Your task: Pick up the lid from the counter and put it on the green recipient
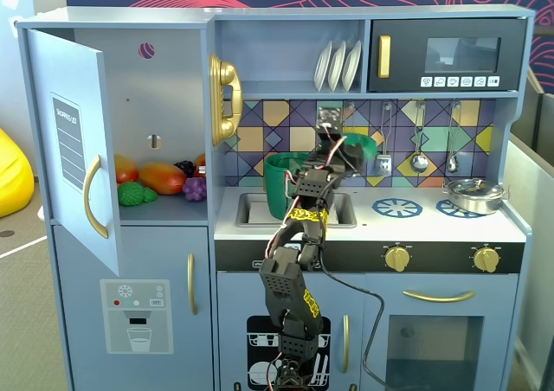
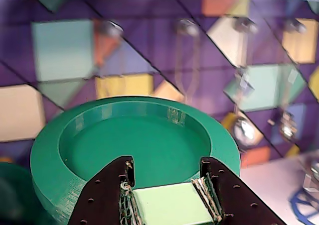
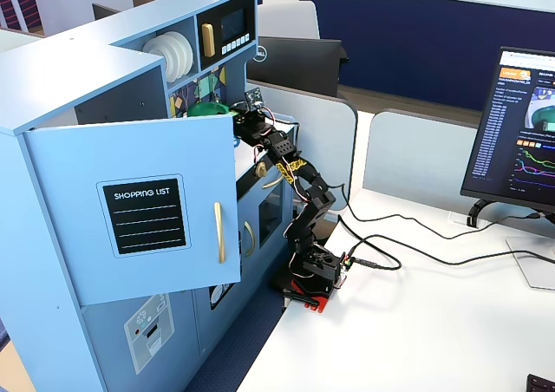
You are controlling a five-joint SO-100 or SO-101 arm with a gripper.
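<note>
Far left in a fixed view, the cupboard door [image 1: 74, 140] hangs wide open, showing toy fruit [image 1: 160, 179] on the shelf, well clear of the action. Moving right, the green recipient [image 1: 284, 183] stands in the sink [image 1: 251, 209], its open mouth facing up and ready. Just right of it and a little higher comes the arm [image 1: 299, 261], reaching up from the front of the toy kitchen, and at its tip the lid [image 1: 362, 143] is up in the air, off the counter [image 1: 415, 222], tilted rather than flat.

The wrist view tells why: the claw [image 2: 169, 192] is closed tight on a pale green block, which looks like the lid's small handle, so the disc hangs from that grip with its recessed top [image 2: 134, 145] turned to the camera. Holding by the handle leaves the whole rim free to seat on the pot. Behind it is the tiled backsplash [image 2: 65, 51] with hanging utensils, blurred.

Further right, the blue burner rings [image 1: 396, 208] and the steel pot [image 1: 474, 194] sit untouched.

From the side, in another fixed view, the lid [image 3: 206, 109] peeks out above the door edge, the arm [image 3: 299, 201] stretched in over the counter.

The carry looks well under way; the lid probably needs to shift left and level out before it goes down onto the pot.
</note>
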